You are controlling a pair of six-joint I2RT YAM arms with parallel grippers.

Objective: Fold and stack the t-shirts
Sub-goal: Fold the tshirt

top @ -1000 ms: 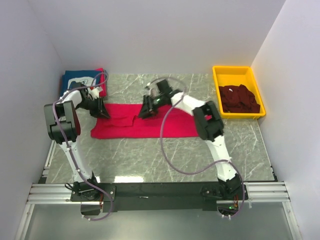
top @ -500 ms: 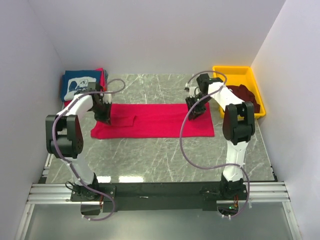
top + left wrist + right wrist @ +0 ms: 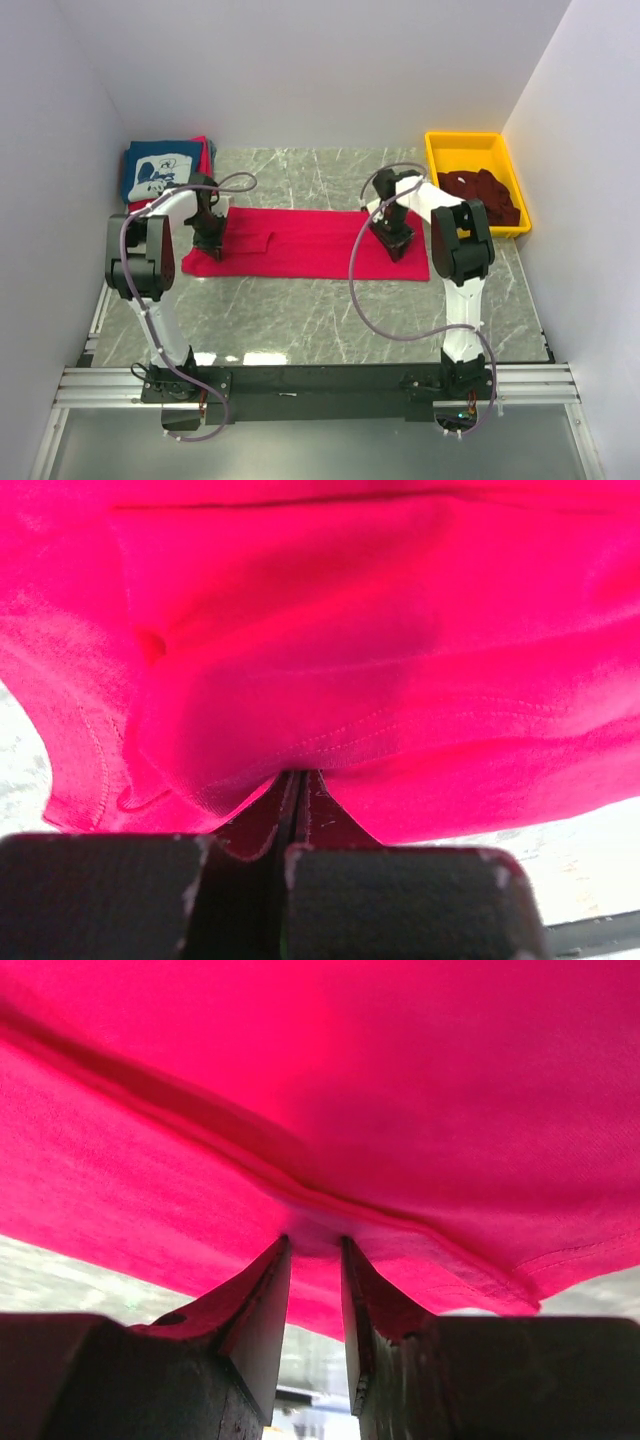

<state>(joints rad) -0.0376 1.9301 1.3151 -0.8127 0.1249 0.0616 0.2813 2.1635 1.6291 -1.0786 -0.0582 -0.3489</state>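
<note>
In the last second both your arms have moved to the two ends of the red t-shirt (image 3: 300, 245), which lies as a long flat band across the middle of the worktop (image 3: 300, 320). The right claw (image 3: 393, 243) has left the centre of the cloth, gone to the right end and come a little nearer. It is now narrow, with a ridge of the red cloth pinched between its tips. The left claw (image 3: 210, 243) has closed completely at the left end, and the left wrist view shows the hem caught between its jaws. So you seem to hold the shirt at both ends, and I judge that the next fold across its length can begin. The navy blue t-shirt (image 3: 160, 170) lies on the stack at the far left, and the maroon t-shirts (image 3: 485, 195) are in the yellow bin (image 3: 465, 145) at the far right, not yet folded.
</note>
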